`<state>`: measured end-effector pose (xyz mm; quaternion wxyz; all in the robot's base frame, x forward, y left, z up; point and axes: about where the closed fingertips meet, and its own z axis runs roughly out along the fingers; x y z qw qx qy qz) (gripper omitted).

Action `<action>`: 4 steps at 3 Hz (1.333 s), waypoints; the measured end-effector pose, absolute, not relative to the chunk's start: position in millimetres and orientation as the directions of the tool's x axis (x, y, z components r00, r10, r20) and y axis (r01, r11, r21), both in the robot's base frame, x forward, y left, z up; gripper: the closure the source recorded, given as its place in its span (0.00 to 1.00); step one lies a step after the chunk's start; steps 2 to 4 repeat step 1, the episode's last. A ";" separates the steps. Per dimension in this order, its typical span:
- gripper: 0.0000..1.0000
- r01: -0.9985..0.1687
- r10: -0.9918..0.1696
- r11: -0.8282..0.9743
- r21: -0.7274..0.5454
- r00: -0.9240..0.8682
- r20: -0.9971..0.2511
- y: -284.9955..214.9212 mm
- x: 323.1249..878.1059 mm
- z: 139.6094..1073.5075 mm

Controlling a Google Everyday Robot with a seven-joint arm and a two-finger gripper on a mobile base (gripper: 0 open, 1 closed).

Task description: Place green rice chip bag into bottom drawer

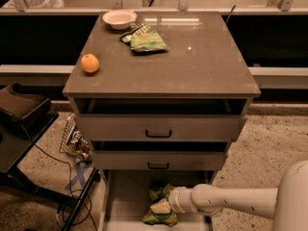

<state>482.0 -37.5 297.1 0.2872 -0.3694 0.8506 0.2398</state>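
The bottom drawer is pulled out under the cabinet and shows a flat grey-beige floor. The green rice chip bag lies crumpled in it, right of the middle. My gripper reaches in from the right on a pale arm, low inside the drawer, and is open at the middle of the bag. The bag's ends stick out above and below the gripper.
The two upper drawers with black handles stand slightly open. On the cabinet top are an orange fruit, a white bowl and a flatter green bag. A dark stand and cables are at the left.
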 end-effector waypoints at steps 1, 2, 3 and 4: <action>0.00 -0.767 -0.491 0.611 0.197 -0.562 -0.666 -36.5 481.6 296.7; 0.00 -0.767 -0.491 0.611 0.197 -0.562 -0.666 -36.5 481.6 296.7; 0.00 -0.767 -0.491 0.611 0.197 -0.562 -0.666 -36.5 481.6 296.7; 0.00 -0.767 -0.491 0.611 0.197 -0.562 -0.666 -36.5 481.6 296.7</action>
